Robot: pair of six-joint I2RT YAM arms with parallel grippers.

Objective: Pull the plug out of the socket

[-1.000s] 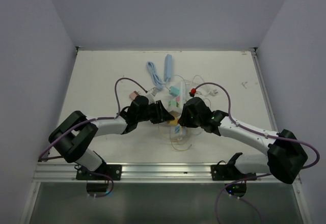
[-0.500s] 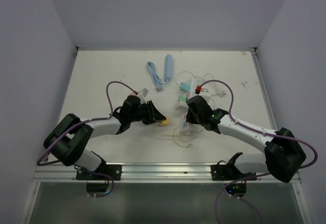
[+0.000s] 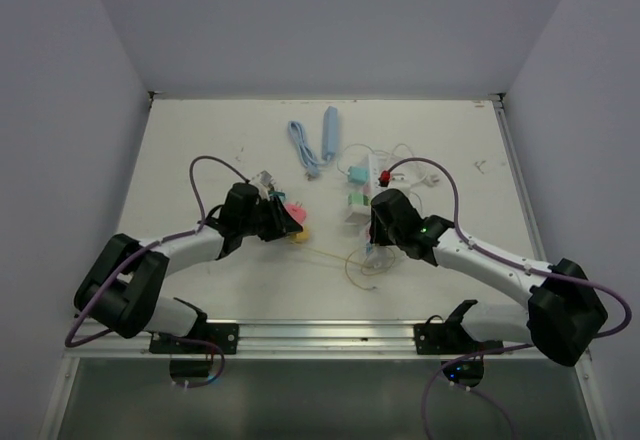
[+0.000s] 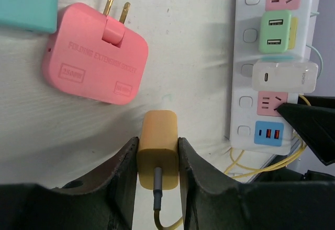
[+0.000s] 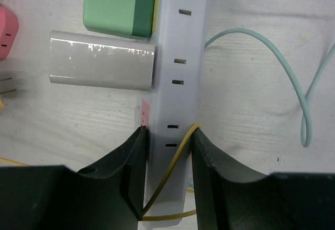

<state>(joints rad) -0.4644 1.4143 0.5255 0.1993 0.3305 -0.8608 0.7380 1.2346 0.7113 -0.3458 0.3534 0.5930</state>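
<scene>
The left tool (image 4: pixel 158 145) is closed on the yellow plug (image 4: pixel 157 130). The plug is out of the power strip (image 4: pixel 246 47) and held just near of a pink adapter (image 4: pixel 97 60). The right tool (image 5: pixel 168 136) is clamped across the power strip's near end, mid-surface (image 3: pixel 200 140), right of the plug.

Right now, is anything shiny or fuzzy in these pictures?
Right wrist view: the white charger has bright glints along its top edge. Left wrist view: sharp, letters on the pink adapter are readable. Top view: soft, even light, only faint shadows on the table.
</scene>
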